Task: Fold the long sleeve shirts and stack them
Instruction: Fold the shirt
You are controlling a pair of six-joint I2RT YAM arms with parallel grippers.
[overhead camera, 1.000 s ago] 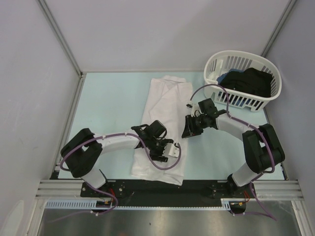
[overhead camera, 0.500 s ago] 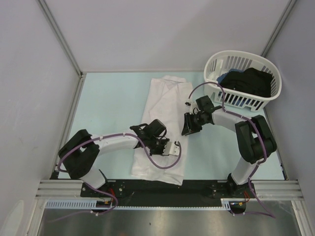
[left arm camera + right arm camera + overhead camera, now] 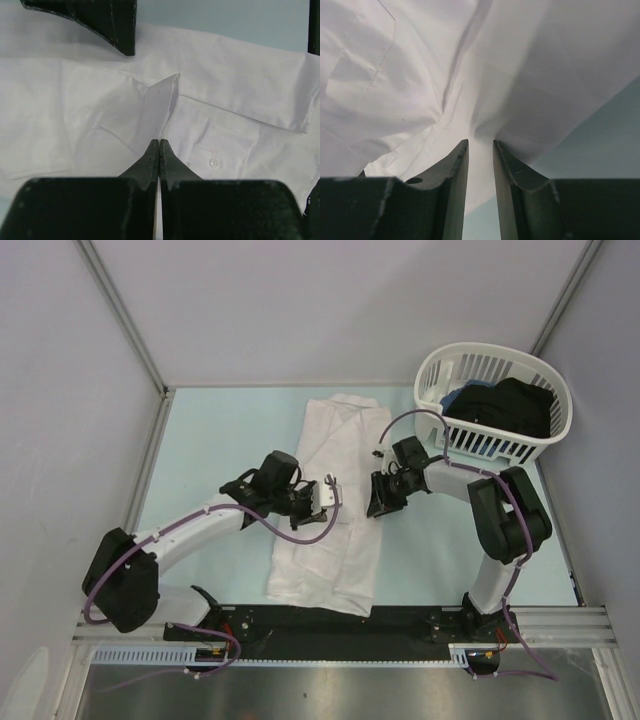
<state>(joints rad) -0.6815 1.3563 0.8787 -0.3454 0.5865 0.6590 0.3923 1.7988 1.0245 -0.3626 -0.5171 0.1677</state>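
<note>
The left fingers (image 3: 148,162) are pressed shut on a small peak of cloth near the middle of the white long sleeve shirt (image 3: 340,440). The right fingers (image 3: 455,170) stand narrow, with nothing between them. The shirt lies lengthwise on the desk (image 3: 220,440) between the arms, left of the slatted basket (image 3: 500,447). For a clean fold, close the right fingers on the cloth first, then lift both pinches level and together — an uneven pull would likely skew the thin cloth.

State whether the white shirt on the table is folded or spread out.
Partly folded: the white shirt lies as a long narrow strip, layers overlapping.
</note>
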